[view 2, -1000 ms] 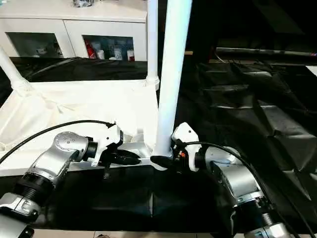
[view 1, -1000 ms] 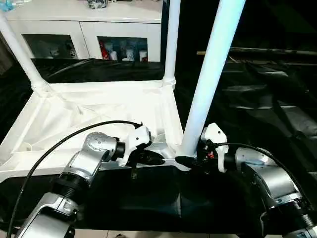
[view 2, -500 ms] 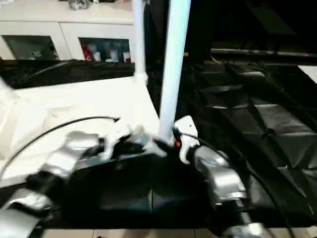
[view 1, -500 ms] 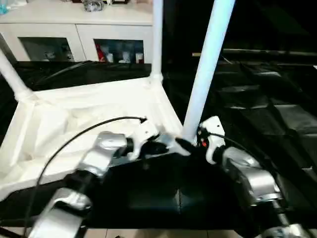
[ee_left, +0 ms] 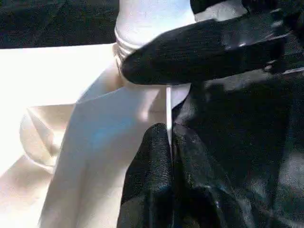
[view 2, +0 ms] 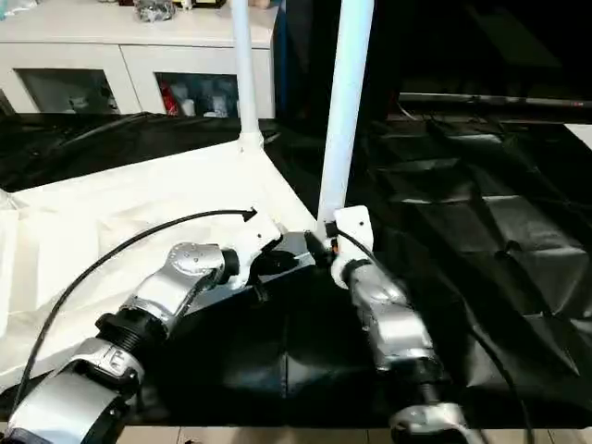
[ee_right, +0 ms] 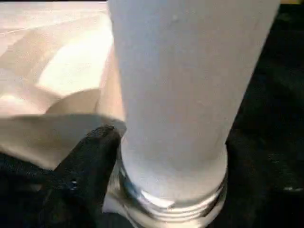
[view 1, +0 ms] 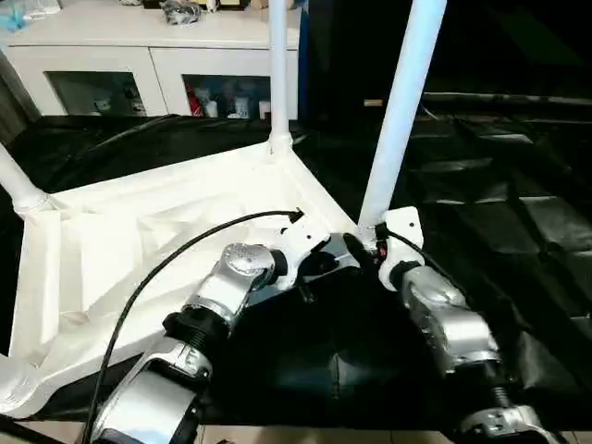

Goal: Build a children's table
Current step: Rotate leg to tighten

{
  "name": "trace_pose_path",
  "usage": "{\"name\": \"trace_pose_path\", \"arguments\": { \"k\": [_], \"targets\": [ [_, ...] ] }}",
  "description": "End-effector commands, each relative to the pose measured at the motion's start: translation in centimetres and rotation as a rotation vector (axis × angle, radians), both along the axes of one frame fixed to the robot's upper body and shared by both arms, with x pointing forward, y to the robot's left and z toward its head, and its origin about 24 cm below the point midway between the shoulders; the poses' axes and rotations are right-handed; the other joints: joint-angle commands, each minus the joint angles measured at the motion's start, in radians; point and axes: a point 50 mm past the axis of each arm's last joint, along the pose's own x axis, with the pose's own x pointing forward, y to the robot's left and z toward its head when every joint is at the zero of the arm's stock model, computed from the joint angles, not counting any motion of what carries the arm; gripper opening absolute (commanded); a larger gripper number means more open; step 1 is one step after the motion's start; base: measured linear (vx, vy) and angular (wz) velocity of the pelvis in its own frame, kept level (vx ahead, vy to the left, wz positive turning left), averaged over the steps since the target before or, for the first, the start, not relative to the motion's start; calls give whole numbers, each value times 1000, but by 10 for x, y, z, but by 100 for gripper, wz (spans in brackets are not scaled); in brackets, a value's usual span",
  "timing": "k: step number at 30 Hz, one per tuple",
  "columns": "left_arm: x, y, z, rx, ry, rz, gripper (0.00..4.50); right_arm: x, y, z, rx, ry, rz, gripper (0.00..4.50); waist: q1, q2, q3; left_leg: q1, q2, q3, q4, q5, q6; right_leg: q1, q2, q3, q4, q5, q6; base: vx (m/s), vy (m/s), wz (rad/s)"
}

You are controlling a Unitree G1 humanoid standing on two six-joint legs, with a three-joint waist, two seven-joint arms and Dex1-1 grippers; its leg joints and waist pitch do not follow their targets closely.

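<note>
surface: black crinkled plastic sheet [view 1: 518, 231] covers the work area under everything
cabinet: white cabinet with glass-front shelves [view 1: 157, 65] at 12 o'clock, far edge, small items behind the glass
top: white plastic rectangular table top with raised rim [view 1: 139, 240] lies underside up at 9–10 o'clock of the scene, turned at an angle to the robot
near-corner leg: long white tapered tube leg [view 1: 400, 111] stands upright in the round socket at the top's nearest right corner, about 1 o'clock of the grippers; threaded collar at its base visible in the right wrist view [ee_right: 171, 199]
far-corner leg: second white tube leg [view 1: 277, 74] upright in the far corner socket, 12 o'clock
left-corner leg: third white tube leg [view 1: 17, 185] rises from the left corner socket, 9 o'clock
right gripper: right gripper [view 1: 363, 248] at the base of the near-corner leg; black fingers spread, one finger [ee_right: 85, 161] lying against the collar side; cannot tell whether they clamp
left gripper: left gripper [ee_left: 168, 137] at the rim just beside the same corner socket; black fingers pressed together, pinching the thin white rim edge [ee_left: 168, 107] between them
</note>
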Motion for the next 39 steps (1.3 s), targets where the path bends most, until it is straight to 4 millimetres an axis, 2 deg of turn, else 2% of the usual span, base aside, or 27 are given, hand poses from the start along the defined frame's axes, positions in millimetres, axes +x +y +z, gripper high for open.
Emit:
{"name": "trace_pose_path", "arguments": {
  "k": [1,2,3,4,6,7,8,9,11,15,17,20,21,24,28,34,38,39],
  "targets": [
    [-8,-1,-7,-27,26,-65,0,-4,15,9,29,-29,154,376,4,-19,-49,10,33,-20,-72,-258,46,36,-48,33,-93,-274,-175,0,0,0],
    [-9,2,-7,-26,29,-80,0,-6,13,10,25,-25,200,385,4,-19,-49,10,33,-20,-72,-258,46,36,-48,33,-93,-274,-175,0,0,0],
    [-13,14,-6,-34,44,-141,0,-15,3,15,-5,-18,353,385,9,-20,-49,10,33,-21,-71,-248,57,43,-46,31,-91,-262,-177,0,0,0],
    [-14,18,-6,-37,52,-156,0,-18,-1,17,-13,-11,396,385,10,-22,-50,10,38,-19,-70,-246,65,45,-48,33,-89,-252,-179,0,0,0],
    [-16,26,-4,-39,59,-193,0,-23,-8,20,-34,-7,459,385,11,-19,-50,6,37,-19,-69,-229,79,43,-48,32,-84,-232,-189,0,0,0],
    [-19,34,-3,-38,77,-234,0,-26,-15,23,-36,7,503,385,11,-19,-51,8,38,-19,-68,-223,76,42,-48,32,-83,-225,-198,0,0,0],
    [-19,34,-3,-38,77,-234,0,-26,-15,23,-36,7,503,385,9,-19,-51,7,38,-18,-67,-218,77,41,-47,32,-81,-218,-204,0,0,0],
    [-21,40,-2,-35,99,-263,0,-27,-18,25,-41,11,528,385,11,-14,-50,11,42,-18,-69,-224,73,37,-48,33,-81,-218,-215,0,0,0],
    [-26,51,0,-28,136,-319,0,-29,-22,27,-45,18,567,385,11,-14,-49,14,44,-17,-72,-237,65,36,-47,33,-79,-219,-226,0,0,0],
    [-29,58,3,-29,153,-341,0,-30,-23,27,-48,30,587,385,13,-15,-48,18,44,-15,-72,-250,51,34,-46,34,-79,-216,-236,0,0,0],
    [-29,59,3,-27,150,-337,0,-31,-22,25,-57,44,604,385,13,-15,-48,17,43,-16,-73,-250,44,35,-47,34,-78,-218,-235,0,0,0],
    [-29,61,2,-26,149,-327,0,-31,-21,22,-74,55,618,349,14,-17,-49,16,42,-15,-71,-236,44,37,-48,35,-77,-204,-233,0,0,0],
    [-29,61,2,-28,148,-325,0,-32,-20,21,-74,55,622,347,14,-23,-49,15,42,-14,-70,-230,48,38,-47,35,-77,-202,-232,0,0,0],
    [-30,61,2,-34,157,-326,0,-34,-18,22,-65,65,652,307,15,-21,-49,16,43,-15,-69,-228,49,37,-49,35,-76,-215,-229,0,0,0],
    [-30,61,2,-35,153,-321,0,-35,-18,22,-65,70,663,284,14,-22,-48,15,42,-15,-69,-222,50,38,-47,35,-75,-206,-231,0,0,0],
    [-31,61,2,-35,154,-322,0,-37,-19,17,-68,89,665,264,15,-22,-49,15,41,-14,-67,-212,52,39,-47,34,-74,-196,-232,0,0,0],
    [-26,58,1,-36,135,-272,0,-33,-21,9,-57,89,572,261,15,-21,-49,17,41,-14,-67,-216,49,38,-47,34,-75,-199,-233,0,0,0],
    [-26,58,1,-36,131,-262,0,-33,-21,8,-57,88,557,261,13,-21,-47,16,40,-14,-68,-230,44,37,-48,34,-77,-224,-230,0,0,0]
  ]
}}
